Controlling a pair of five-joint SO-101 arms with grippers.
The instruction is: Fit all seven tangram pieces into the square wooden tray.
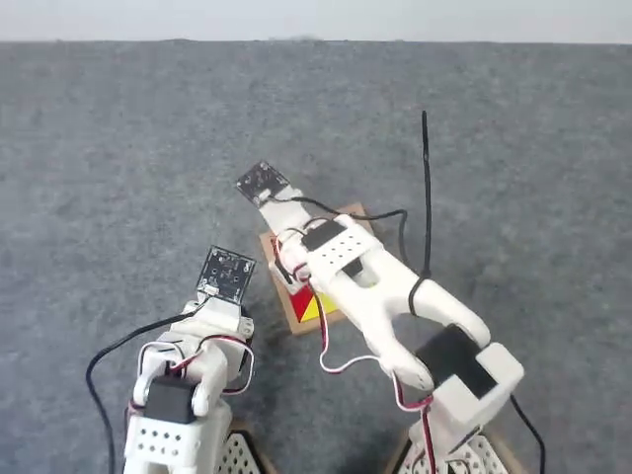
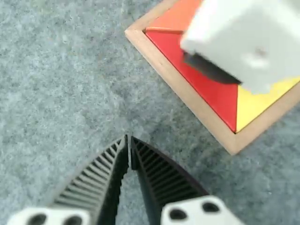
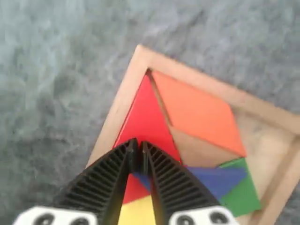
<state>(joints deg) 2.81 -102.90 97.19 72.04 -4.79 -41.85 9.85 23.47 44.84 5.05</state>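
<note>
- My right gripper [image 3: 139, 145]: jaws clenched, holding blue piece, tips over red piece [image 3: 149, 115] in tray [image 3: 123, 101].
- Left gripper [image 2: 129, 140]: clenched too, over carpet [image 2: 56, 70] just beside tray.
- Pieces prob. thin, stiff, light, slick. Pinch by edges or nudge w/ tips.

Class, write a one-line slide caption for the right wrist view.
Right arm's shut jaws holding the blue piece over the red piece in the wooden tray, beside orange, green and yellow pieces.

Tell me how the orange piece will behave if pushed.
The orange piece looks flat and stiff, so it should slide, not roll or bend. Beside it lies bare tray floor, so it may shift that way; the tray rim likely stops it otherwise.
</note>
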